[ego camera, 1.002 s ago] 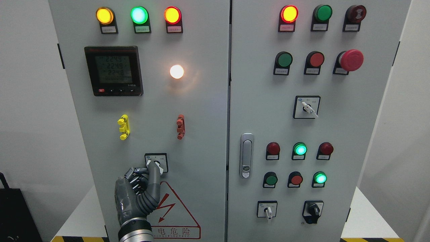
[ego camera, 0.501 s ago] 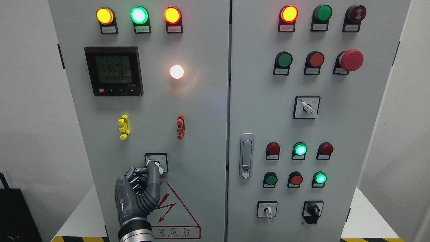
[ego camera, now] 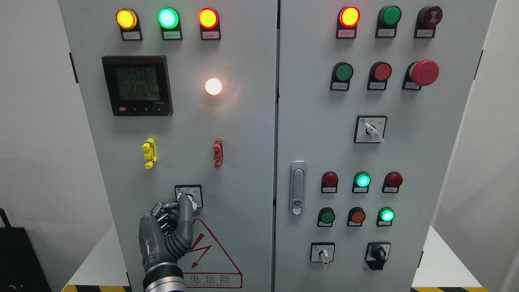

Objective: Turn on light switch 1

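Note:
A small rotary selector switch [ego camera: 194, 194] in a black-framed plate sits low on the left cabinet door [ego camera: 243, 162]. My left hand [ego camera: 180, 203], grey with dark jointed fingers, rises from the bottom edge. Its thumb [ego camera: 185, 215] lies up against the white knob, and the curled fingers [ego camera: 164, 211] close in from the left, so the hand pinches the knob. The knob is mostly hidden behind the thumb tip. A round white lamp [ego camera: 213, 86] higher on the same door glows. My right hand is out of view.
On the left door are a digital meter [ego camera: 137, 85], three lit lamps [ego camera: 168, 18], yellow [ego camera: 149, 153] and red [ego camera: 218, 152] clips, and a warning triangle [ego camera: 211, 255]. The right door carries buttons, an emergency stop [ego camera: 424, 72], selector switches [ego camera: 369, 129] and a latch handle [ego camera: 298, 187].
The hand stays on the knob in the same place. Only the meter's digits differ.

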### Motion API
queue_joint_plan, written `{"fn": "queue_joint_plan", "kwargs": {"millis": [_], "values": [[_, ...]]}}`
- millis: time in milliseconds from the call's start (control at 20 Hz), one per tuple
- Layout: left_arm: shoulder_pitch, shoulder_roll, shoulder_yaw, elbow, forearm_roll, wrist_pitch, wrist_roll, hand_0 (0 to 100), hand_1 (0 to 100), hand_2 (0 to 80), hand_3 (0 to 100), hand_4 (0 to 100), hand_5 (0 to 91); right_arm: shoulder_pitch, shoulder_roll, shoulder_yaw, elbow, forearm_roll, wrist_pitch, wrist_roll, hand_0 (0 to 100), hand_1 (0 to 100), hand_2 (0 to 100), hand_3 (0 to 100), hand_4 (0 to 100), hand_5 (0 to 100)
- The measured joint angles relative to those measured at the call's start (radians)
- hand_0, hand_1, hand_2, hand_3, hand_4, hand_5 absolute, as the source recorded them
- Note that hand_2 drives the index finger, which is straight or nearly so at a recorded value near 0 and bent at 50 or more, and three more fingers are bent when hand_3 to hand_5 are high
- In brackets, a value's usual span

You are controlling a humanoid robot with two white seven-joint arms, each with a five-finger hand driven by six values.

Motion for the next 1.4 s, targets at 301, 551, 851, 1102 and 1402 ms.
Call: {"fn": "queue_joint_plan", "kwargs": {"millis": [301, 551, 851, 1102, 1402], "values": [[-0.001, 0.000, 0.000, 0.000, 0.000, 0.003, 0.006, 44, 42, 62.1, 100, 100, 82.9, 0.000, 0.000, 0.000, 0.000, 0.000, 0.000, 0.000, 0, 0, 0, 0, 0, 0], [-0.001, 0.000, 0.000, 0.000, 0.000, 0.002, 0.001, 43, 41, 62.2, 100, 100, 82.9, 0.000, 0.000, 0.000, 0.000, 0.000, 0.000, 0.000, 0, 0, 0, 0, 0, 0], [-0.001, 0.000, -0.001, -0.001, 0.000, -0.003, -0.001, 41, 40, 62.4, 100, 100, 82.9, 0.000, 0.000, 0.000, 0.000, 0.000, 0.000, 0.000, 0, 0, 0, 0, 0, 0], [0.002, 0.000, -0.001, -0.002, 0.000, -0.007, -0.001, 40, 41, 63.0, 100, 100, 82.9, 0.000, 0.000, 0.000, 0.000, 0.000, 0.000, 0.000, 0, 0, 0, 0, 0, 0], [0.010, 0.001, -0.002, -0.003, 0.000, -0.014, -0.003, 39, 41, 63.4, 100, 100, 83.0, 0.000, 0.000, 0.000, 0.000, 0.000, 0.000, 0.000, 0, 0, 0, 0, 0, 0]]}}
